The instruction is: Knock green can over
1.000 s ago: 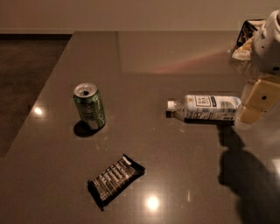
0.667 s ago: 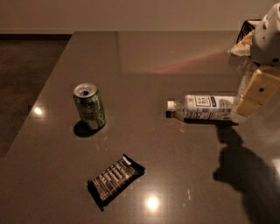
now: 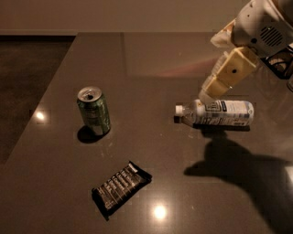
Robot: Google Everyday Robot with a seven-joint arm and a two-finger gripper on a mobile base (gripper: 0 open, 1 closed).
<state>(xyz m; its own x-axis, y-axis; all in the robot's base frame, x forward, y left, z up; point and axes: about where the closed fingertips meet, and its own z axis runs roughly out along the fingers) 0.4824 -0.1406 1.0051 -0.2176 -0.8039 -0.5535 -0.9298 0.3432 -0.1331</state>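
The green can [image 3: 94,111] stands upright on the counter's [image 3: 151,59] left; the pincer [image 3: 207,94] hangs well apart at the right, just over the lying bottle [image 3: 222,113], jaws apart; it should sweep left, clearing the bottle, and strike the can high.

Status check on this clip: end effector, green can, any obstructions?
End effector over neck of water bottle. Green can upright, untouched, well apart from it. Snack bar nearer the camera, off the direct line.

Likely an office break room or lab: glossy dark counter [image 3: 183,55], bare wall [image 3: 137,13], snack bar [image 3: 120,188], robot claw [image 3: 207,95] over the counter's right side.
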